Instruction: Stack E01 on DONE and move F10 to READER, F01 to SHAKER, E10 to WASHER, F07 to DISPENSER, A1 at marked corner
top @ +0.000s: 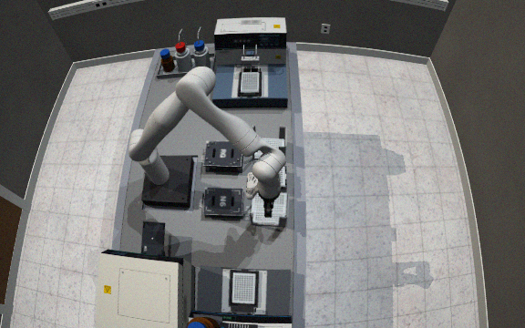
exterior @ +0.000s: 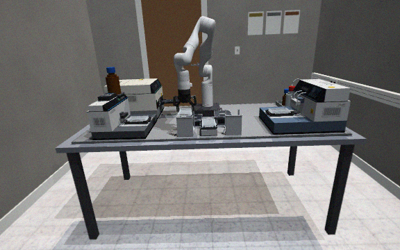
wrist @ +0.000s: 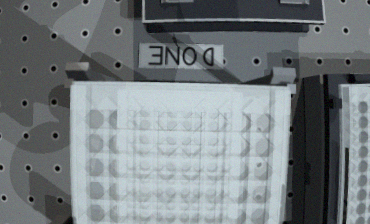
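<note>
Two nests, N6 (top: pixel 223 201) (wrist: pixel 233 11) and RG (top: pixel 223 156), lie before you in the top view, dark and slotted, beside the row where the gripper (top: pixel 268 210) (exterior: pixel 185 103) works. The white plate (top: pixel 261 220) (exterior: pixel 185 112) (wrist: pixel 181 150) under it is at DONE, pinched between the spread fingers. Your arm (top: pixel 226 120) (exterior: pixel 207 38) covers part of the row. Further plates sit on the blue instrument (top: pixel 219 97) (exterior: pixel 273 126) and the grey instrument (top: pixel 278 292) (exterior: pixel 120 132); an amber bottle (top: pixel 205 322) (exterior: pixel 112 82) is cut off by the lower edge.

In the exterior view, you see the held plate at the top of a smooth, flat rack wall (exterior: pixel 185 126), with a second upright wall (exterior: pixel 233 126) well apart on the same bench (top: pixel 244 241) (exterior: pixel 214 142). A low station with its own plate (exterior: pixel 208 122) stands between them.

In the wrist view, the held plate's pale, rectangular body and round wells run out of the bottom; you can't read its label. Beyond its edge you find the DONE label (wrist: pixel 181 56), upside down, two rack posts (wrist: pixel 77 70) near its corners, and perforated decking. At right, a neighbouring plate (wrist: pixel 368 150) is cut off.
</note>
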`<act>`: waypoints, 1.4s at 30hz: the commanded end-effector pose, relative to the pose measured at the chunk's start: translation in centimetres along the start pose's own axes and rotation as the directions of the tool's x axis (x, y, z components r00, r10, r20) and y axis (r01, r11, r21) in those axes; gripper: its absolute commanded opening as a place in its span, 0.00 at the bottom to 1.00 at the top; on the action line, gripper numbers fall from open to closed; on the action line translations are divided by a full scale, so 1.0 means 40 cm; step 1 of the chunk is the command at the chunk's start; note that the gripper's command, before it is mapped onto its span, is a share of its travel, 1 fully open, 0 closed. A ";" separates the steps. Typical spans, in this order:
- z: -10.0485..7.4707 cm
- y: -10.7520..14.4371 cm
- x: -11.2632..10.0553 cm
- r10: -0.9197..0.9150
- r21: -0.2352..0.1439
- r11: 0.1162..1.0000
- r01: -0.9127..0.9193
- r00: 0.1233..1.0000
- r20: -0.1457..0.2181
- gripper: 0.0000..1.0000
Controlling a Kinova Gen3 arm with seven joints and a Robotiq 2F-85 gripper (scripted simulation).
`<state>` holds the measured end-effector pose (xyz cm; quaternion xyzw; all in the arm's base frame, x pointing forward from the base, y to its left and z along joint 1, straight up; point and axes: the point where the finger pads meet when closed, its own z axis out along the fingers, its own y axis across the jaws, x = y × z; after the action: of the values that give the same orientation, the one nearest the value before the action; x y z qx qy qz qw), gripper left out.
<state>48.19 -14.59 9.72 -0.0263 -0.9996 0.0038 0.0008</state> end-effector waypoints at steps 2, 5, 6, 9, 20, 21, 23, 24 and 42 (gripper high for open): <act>0.011 -0.001 -0.001 0.000 -0.002 1.000 0.000 1.000 0.003 0.94; 0.016 -0.001 -0.001 0.000 -0.002 1.000 0.000 1.000 0.003 0.94; 0.018 -0.001 -0.001 0.000 -0.002 1.000 0.000 1.000 0.003 0.94; 0.021 -0.001 -0.001 0.000 -0.002 1.000 0.000 1.000 0.003 0.94; 0.038 -0.001 -0.001 0.000 -0.002 1.000 0.000 1.000 0.003 0.94; 0.040 -0.001 -0.001 0.000 -0.002 1.000 0.000 1.000 0.003 0.94; 0.043 -0.001 -0.001 0.000 -0.002 1.000 0.000 1.000 0.003 0.94; 0.045 -0.002 -0.001 0.000 -0.002 1.000 0.000 1.000 0.003 0.94; 0.071 -0.002 -0.001 0.000 -0.002 1.000 0.000 1.000 0.003 0.94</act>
<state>48.19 -14.62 7.20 -0.0263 -0.9996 0.0039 0.0006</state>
